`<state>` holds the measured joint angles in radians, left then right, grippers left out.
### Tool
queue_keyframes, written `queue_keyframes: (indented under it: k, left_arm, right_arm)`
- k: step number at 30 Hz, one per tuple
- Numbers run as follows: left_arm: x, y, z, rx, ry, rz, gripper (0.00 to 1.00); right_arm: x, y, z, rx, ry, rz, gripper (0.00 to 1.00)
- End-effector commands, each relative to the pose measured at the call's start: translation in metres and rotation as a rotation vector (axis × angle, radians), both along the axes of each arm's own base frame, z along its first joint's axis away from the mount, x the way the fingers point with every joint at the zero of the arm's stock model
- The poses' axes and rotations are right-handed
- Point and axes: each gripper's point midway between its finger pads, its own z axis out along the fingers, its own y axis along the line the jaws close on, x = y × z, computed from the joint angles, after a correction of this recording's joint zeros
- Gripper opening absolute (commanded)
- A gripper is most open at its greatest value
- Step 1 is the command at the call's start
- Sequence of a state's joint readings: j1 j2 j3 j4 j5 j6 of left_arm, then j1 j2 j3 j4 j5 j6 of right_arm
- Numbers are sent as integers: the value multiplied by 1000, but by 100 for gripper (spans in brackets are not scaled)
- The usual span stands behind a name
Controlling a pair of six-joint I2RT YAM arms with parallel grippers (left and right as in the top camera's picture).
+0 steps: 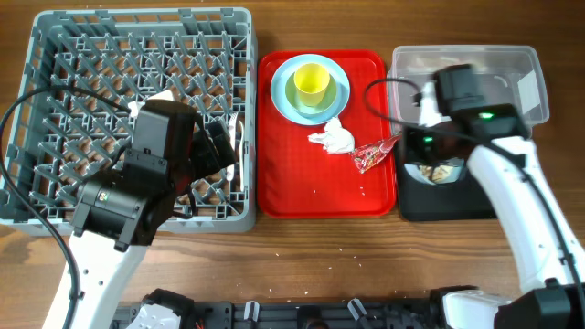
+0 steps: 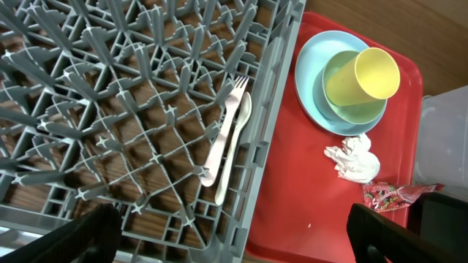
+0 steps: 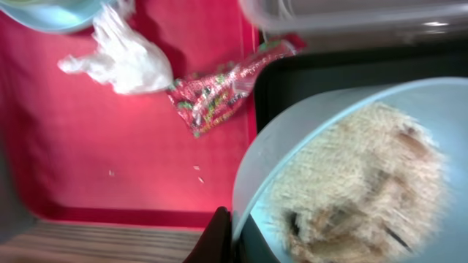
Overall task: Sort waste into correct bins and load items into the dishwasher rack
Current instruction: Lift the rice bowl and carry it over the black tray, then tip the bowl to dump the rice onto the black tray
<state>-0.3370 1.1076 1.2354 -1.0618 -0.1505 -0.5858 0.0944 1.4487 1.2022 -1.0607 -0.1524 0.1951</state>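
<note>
My right gripper (image 1: 428,157) (image 3: 232,232) is shut on the rim of a pale blue bowl (image 1: 439,172) (image 3: 292,146) full of beige rice-like crumbs (image 3: 358,175), held tilted over the black tray (image 1: 457,201) (image 3: 322,77). The clear tub (image 1: 475,68) stands behind it. On the red tray (image 1: 283,174) lie the white napkin (image 1: 335,139) (image 3: 124,58) and the red wrapper (image 1: 373,155) (image 3: 216,91). The plate (image 1: 281,91) carries the other bowl (image 2: 344,98) and the yellow cup (image 1: 311,84). My left gripper (image 1: 215,151) (image 2: 234,245) is open above the grey rack (image 1: 55,55), near the fork (image 2: 228,117) and spoon (image 2: 238,139) lying inside.
The rack fills the table's left side, its right wall close against the red tray's left edge. A few loose crumbs lie on the red tray (image 3: 110,172). Bare wooden table runs along the front (image 1: 320,247).
</note>
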Motion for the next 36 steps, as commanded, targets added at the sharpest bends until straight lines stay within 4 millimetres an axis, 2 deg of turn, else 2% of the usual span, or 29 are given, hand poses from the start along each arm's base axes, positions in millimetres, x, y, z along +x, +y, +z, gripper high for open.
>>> queue_keyframes:
  k: [1, 2, 4, 7, 14, 18, 19, 22, 24, 25, 28, 29, 32, 36]
  left_arm:
    - [1, 1, 6, -9, -16, 5, 100]
    - [1, 1, 6, -8, -16, 5, 100]
    - [1, 1, 6, -9, -16, 4, 100]
    - [1, 1, 6, -9, -16, 5, 100]
    - [1, 1, 6, -9, -16, 5, 100]
    - [1, 1, 6, -9, -16, 5, 100]
    - [1, 1, 6, -9, -16, 5, 100]
    - [1, 1, 6, -9, -16, 4, 100]
    - [1, 1, 6, -9, -16, 5, 100]
    - [1, 1, 6, -9, -16, 5, 100]
    - [1, 1, 6, -8, -16, 5, 100]
    - [1, 1, 6, -9, -16, 5, 100]
    - [1, 1, 6, -9, -16, 5, 100]
    - [1, 1, 6, -8, -16, 5, 100]
  right_arm:
    - [-6, -8, -7, 246, -21, 53, 4]
    - [-7, -20, -12, 363, -49, 4, 4]
    - [-9, -37, -21, 451, -83, -62, 5]
    - [-12, -47, -27, 558, -138, -109, 4]
    - [-13, -44, -18, 639, -184, -88, 4]
    - [-11, -35, -7, 706, -227, -42, 4]
    - [-10, -30, 3, 757, -260, -17, 4]
    - [-10, -32, 3, 758, -264, -20, 4]
    - [-7, -44, 0, 749, -285, -48, 4]
    - [-6, -60, -6, 751, -290, -104, 4]
    - [-5, -97, 6, 882, -409, -211, 4]
    - [-5, -105, 2, 905, -412, -246, 4]
    - [-3, -104, -3, 1013, -413, -263, 4]
    - [5, -106, 3, 1200, -463, -294, 4]
